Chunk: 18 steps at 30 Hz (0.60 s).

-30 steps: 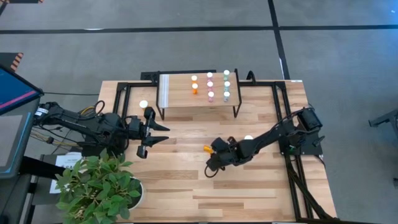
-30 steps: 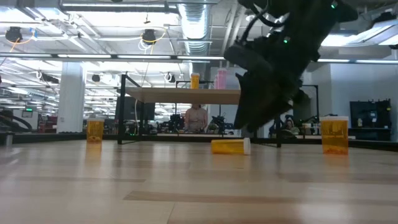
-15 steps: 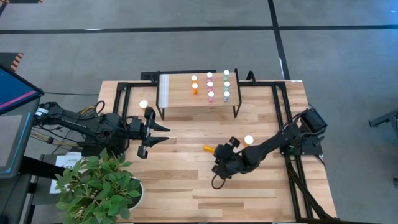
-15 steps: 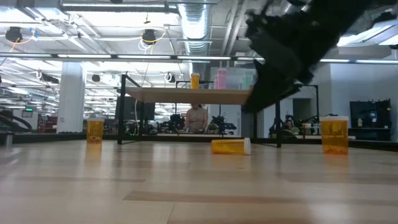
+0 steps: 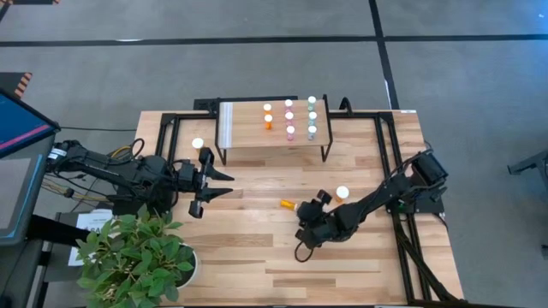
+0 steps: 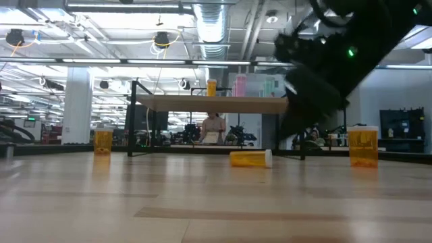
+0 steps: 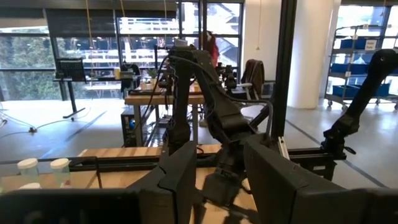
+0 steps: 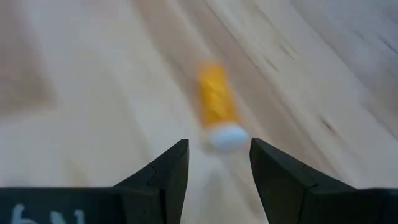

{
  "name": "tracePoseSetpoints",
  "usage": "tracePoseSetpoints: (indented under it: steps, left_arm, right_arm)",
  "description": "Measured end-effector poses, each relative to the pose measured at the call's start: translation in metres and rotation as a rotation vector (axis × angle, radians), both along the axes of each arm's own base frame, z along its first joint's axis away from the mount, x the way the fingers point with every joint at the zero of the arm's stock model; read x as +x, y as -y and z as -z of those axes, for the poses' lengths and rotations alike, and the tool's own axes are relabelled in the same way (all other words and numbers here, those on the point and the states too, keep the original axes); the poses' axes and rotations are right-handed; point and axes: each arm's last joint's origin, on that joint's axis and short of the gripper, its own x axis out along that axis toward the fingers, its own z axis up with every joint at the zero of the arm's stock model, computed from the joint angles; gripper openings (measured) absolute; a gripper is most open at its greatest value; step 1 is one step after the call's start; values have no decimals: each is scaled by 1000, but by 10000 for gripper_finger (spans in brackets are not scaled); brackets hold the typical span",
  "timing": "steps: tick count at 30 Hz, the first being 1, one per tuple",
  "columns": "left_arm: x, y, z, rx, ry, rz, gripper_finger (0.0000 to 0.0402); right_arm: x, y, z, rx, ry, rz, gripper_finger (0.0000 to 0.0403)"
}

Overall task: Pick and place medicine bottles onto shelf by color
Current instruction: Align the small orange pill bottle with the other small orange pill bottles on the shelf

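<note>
A small orange medicine bottle [image 5: 287, 204] lies on its side on the table, and the right wrist view shows its white cap [image 8: 227, 135] turned toward my right gripper [image 8: 217, 171]. That gripper [image 5: 303, 224] is open and hangs slanting down just short of the bottle, touching nothing. The shelf [image 5: 248, 137] at the far side carries standing bottles in rows: orange [image 5: 267, 121], pink [image 5: 289, 115], green [image 5: 312, 114]. My left gripper [image 5: 219, 183] waits open and level at the left, empty.
Two larger orange bottles stand on the table, one [image 5: 198, 144] left of the shelf and one [image 5: 342, 192] beside my right arm. A potted plant [image 5: 137, 257] fills the near left corner. Black frame rails [image 5: 390, 171] run along the right side.
My right gripper has stayed near the lying orange bottle, shifting slightly sideways and rolling about its own axis. The bottle has stayed where it lay.
</note>
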Motion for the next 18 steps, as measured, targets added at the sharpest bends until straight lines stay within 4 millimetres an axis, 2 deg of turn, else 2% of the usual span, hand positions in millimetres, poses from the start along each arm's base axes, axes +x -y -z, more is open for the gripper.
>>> tracePoseSetpoints:
  steps: [4, 11, 18]
  left_arm:
    - [0, 0, 1, 1, -5, 0, 123]
    - [0, 0, 2, 1, -22, 0, 123]
    - [0, 0, 2, 0, -22, 1, 123]
  right_arm:
    - [1, -2, -4, -17, 13, -37, 186]
    - [-6, 3, -1, -57, -21, 37, 162]
    - [-31, -4, 5, -152, -25, 160, 141]
